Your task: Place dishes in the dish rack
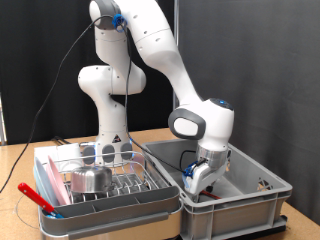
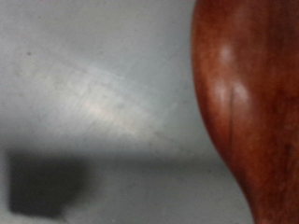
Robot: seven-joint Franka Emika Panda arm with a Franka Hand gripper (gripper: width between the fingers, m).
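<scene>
The dish rack [image 1: 110, 207], a pale tray with wire prongs, stands at the exterior view's lower left. A shiny steel bowl [image 1: 90, 180] sits in it, and a white boxy object [image 1: 108, 152] stands at its back. A pink plate edge [image 1: 44, 183] shows upright along its left side. My gripper [image 1: 200, 182] is low inside the larger grey crate [image 1: 255, 195] to the rack's right. Its fingers do not show clearly. The wrist view shows a glossy red-brown rounded object [image 2: 248, 103] very close, over the crate's grey floor [image 2: 93, 93].
A red-handled utensil [image 1: 35, 197] lies at the rack's front left corner. A handle opening shows in the crate's right wall. The robot's base [image 1: 108, 130] stands behind the rack. Black curtains close off the back.
</scene>
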